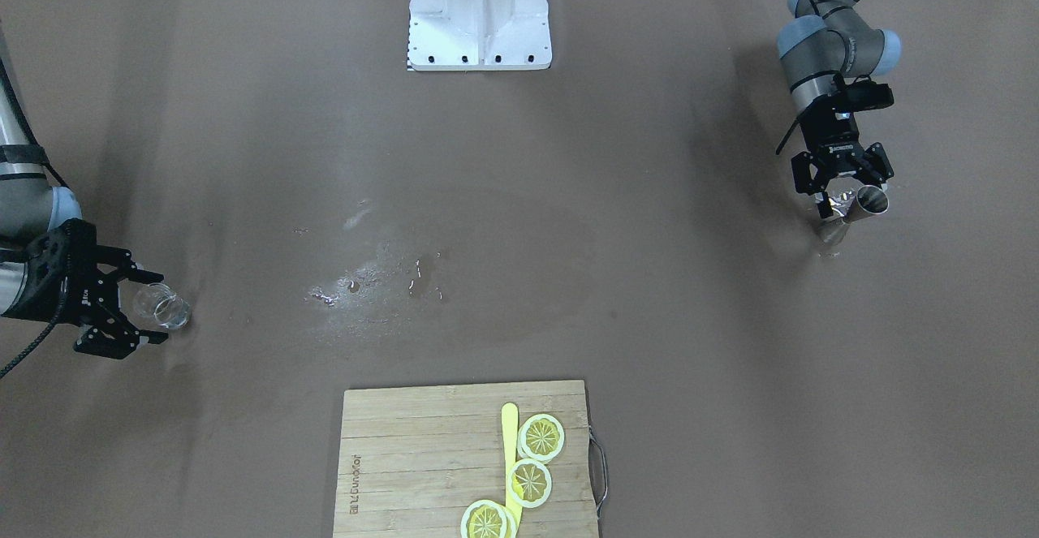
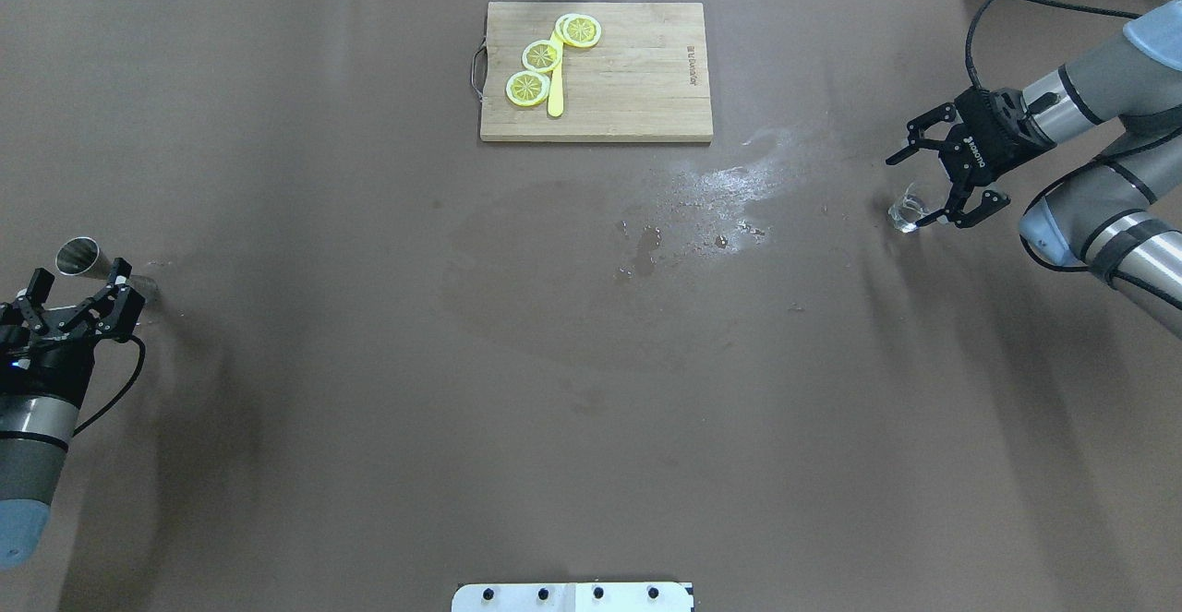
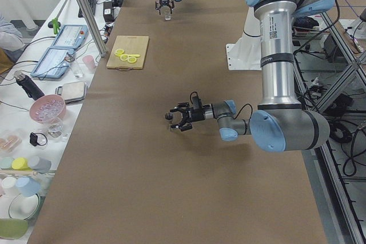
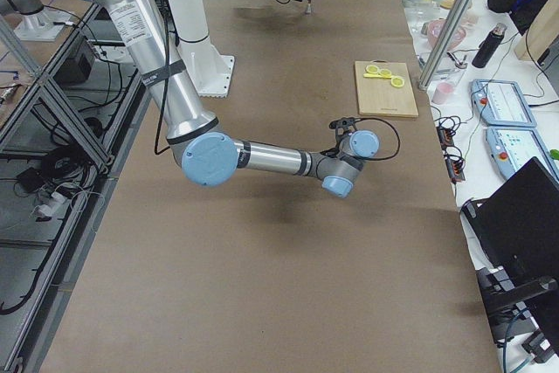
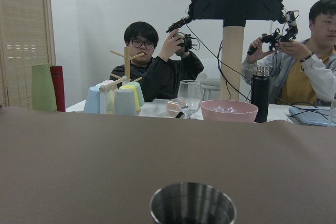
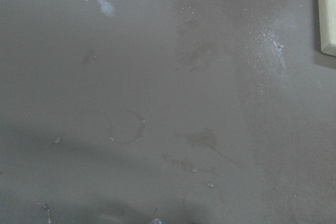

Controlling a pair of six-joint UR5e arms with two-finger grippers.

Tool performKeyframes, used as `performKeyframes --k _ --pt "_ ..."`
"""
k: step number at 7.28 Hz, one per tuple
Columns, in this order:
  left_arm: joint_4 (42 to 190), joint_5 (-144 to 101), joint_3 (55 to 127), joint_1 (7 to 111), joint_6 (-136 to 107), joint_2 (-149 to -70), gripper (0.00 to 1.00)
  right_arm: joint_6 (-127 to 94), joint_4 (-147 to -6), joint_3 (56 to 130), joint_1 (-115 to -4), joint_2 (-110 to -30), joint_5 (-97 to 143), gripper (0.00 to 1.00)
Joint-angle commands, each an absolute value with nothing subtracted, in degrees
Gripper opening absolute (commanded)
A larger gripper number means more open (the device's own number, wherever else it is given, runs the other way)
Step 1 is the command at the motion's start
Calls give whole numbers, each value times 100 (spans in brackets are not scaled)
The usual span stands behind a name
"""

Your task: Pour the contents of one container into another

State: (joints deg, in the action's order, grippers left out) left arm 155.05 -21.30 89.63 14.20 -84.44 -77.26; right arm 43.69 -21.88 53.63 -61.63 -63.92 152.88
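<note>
A tall metal cup (image 2: 92, 266) stands upright at the table's left end; its rim (image 5: 192, 203) fills the bottom of the left wrist view. My left gripper (image 2: 83, 287) is open, level with the cup, its fingers either side of it without closing on it, as the front view shows for the left gripper (image 1: 852, 195) and the metal cup (image 1: 859, 207). At the right end a small clear glass (image 2: 907, 211) sits on the table. My right gripper (image 2: 916, 189) is open around it, the glass (image 1: 165, 309) lying between its spread fingers.
A wooden cutting board (image 2: 628, 86) with lemon slices (image 2: 541, 55) and a yellow knife (image 2: 555, 95) lies at the far middle. Wet spill marks (image 2: 716, 197) spread near it. The white robot base (image 1: 479, 15) is at the near edge. Operators and tableware sit beyond the table.
</note>
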Motion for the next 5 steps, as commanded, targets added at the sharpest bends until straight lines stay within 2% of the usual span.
performKeyframes --k 1,3,5 --pt "15504 -2153 9341 1424 -8429 -7515 99 3957 -2188 5449 -6039 -6293 15293 99" --pt "15059 -2441 10095 1450 -8420 -6990 99 3160 -2188 5449 -5985 -6083 15293 99" --pt "13684 -2784 11042 1511 -8420 -7013 99 2203 -2206 5519 -6011 -5846 15214 99"
